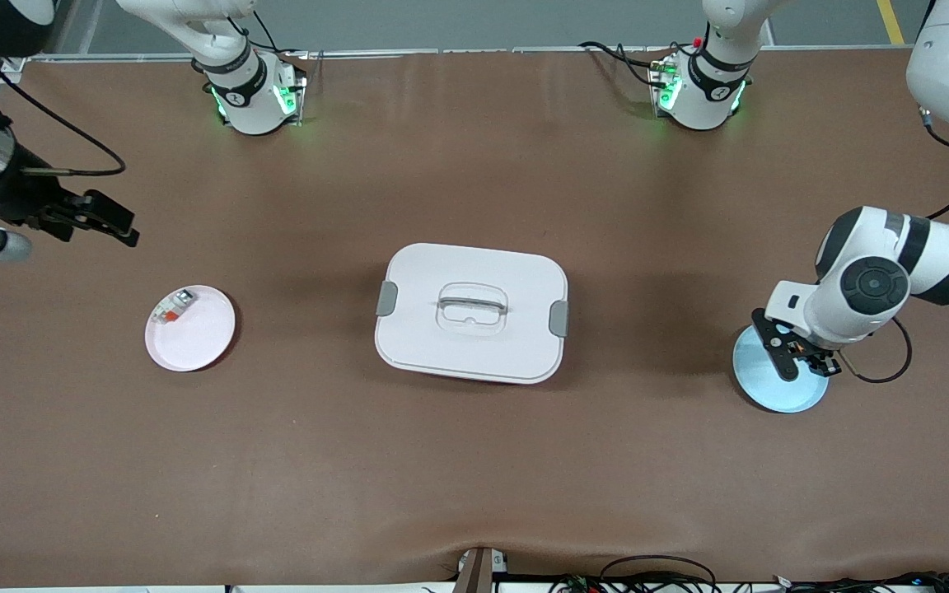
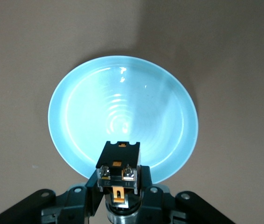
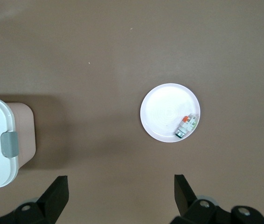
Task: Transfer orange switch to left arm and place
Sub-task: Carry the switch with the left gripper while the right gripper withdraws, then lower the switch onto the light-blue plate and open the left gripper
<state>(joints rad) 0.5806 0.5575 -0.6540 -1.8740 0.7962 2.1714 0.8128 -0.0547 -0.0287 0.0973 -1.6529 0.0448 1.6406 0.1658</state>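
Left gripper (image 2: 118,196) pinches orange switch (image 2: 118,163) by lower end, over blue plate (image 2: 76,107) at left arm's end of table; grip looks narrow, so switch may twist or drop in transit; box (image 1: 471,311) stands mid-table, low carry risks clipping lid; right gripper (image 3: 120,196) spread wide, waits near white plate (image 3: 162,112) holding small white part (image 3: 188,126); misaligned handover possible.
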